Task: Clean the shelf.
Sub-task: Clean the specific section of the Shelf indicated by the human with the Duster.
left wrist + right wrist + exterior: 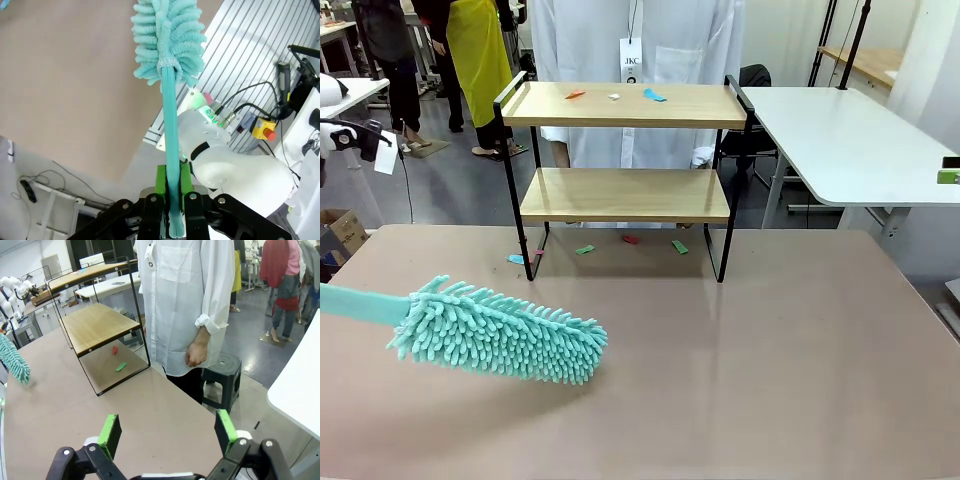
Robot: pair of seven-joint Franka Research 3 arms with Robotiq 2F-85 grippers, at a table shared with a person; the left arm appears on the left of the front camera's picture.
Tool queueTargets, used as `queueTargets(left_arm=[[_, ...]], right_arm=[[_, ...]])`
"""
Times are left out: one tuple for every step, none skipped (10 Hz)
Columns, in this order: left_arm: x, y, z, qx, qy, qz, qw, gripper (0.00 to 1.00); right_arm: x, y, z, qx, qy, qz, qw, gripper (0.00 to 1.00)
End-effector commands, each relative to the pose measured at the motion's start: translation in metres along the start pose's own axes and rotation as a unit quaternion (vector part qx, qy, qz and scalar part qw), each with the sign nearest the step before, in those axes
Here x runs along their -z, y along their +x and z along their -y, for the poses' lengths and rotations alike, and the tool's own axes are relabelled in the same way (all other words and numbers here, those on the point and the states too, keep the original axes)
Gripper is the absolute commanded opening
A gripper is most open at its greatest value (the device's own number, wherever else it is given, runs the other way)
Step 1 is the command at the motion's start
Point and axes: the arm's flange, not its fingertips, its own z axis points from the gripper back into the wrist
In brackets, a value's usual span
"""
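Tabletop (770, 380) holds the shelf (625, 193) well beyond left tool (172, 184) clamped on duster (500, 332); right tool (169, 432) apart.

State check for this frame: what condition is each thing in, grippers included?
shelf: upright, uncleaned; three scraps lie on its top board, lower board bare.
duster: held by its handle, head short of the shelf.
left gripper: shut on the duster.
right gripper: open, empty.
tabletop scraps: loose beneath the shelf.

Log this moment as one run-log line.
left tool: shut on duster | right tool: open, empty | shelf: scraps on top board, more beneath | duster head: over table, short of shelf
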Motion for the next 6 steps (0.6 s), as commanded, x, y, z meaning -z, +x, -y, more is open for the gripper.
queueTargets(left_arm=[[-0.0007,-0.0012,0.0011,0.0,-0.002,0.004,1.0,0.13],[-0.0007,-0.0012,0.0011,0.0,-0.002,0.004,1.0,0.13],[-0.0007,-0.0012,0.0011,0.0,-0.002,0.004,1.0,0.13],[-0.0007,-0.0012,0.0011,0.0,-0.002,0.004,1.0,0.13],[-0.0007,-0.0012,0.0011,0.0,-0.002,0.004,1.0,0.13],[-0.0007,-0.0012,0.0011,0.0,-0.002,0.004,1.0,0.13]], right_arm=[[0.0002,0.0031,-0.0008,-0.003,0.0,0.001,1.0,1.0],[0.0002,0.0031,-0.0008,-0.003,0.0,0.001,1.0,1.0],[0.0002,0.0031,-0.0008,-0.003,0.0,0.001,1.0,1.0],[0.0002,0.0031,-0.0008,-0.003,0.0,0.001,1.0,1.0],[0.0002,0.0031,-0.0008,-0.003,0.0,0.001,1.0,1.0],[0.0002,0.0031,-0.0008,-0.003,0.0,0.001,1.0,1.0]])
